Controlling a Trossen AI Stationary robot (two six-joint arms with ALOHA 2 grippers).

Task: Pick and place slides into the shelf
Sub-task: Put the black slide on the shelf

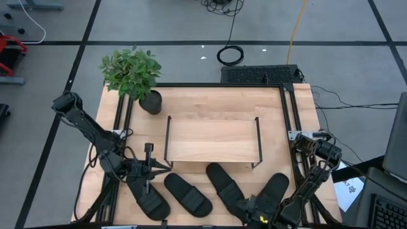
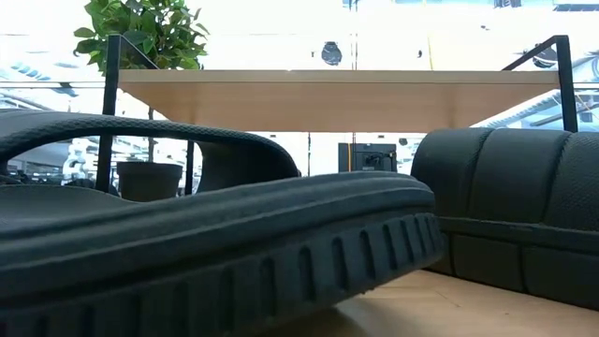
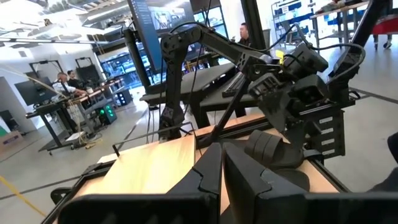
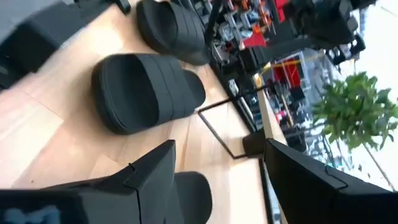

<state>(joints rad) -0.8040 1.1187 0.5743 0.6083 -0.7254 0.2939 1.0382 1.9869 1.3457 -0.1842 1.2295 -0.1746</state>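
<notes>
Four black slides lie sole-down along the table's near edge in the high view: slide (image 1: 150, 201), slide (image 1: 188, 194), slide (image 1: 225, 184) and slide (image 1: 275, 189). The shelf (image 1: 213, 138) stands on its thin black frames behind them, and its light-wood top is bare. My left gripper (image 1: 166, 167) (image 3: 221, 165) is shut. It hovers by the shelf's near left corner, above the leftmost slide's far end. My right gripper (image 1: 254, 213) (image 4: 217, 180) is open at the near edge, between the two right slides. A dark rounded slide end (image 4: 194, 190) shows between its fingers. I cannot tell whether they touch it.
A potted plant (image 1: 133, 73) stands at the table's far left corner, beside the shelf. Black rails (image 1: 287, 121) run along the table's sides. In the low view, two slides (image 2: 215, 253) (image 2: 515, 215) fill the foreground in front of the shelf top (image 2: 337, 98).
</notes>
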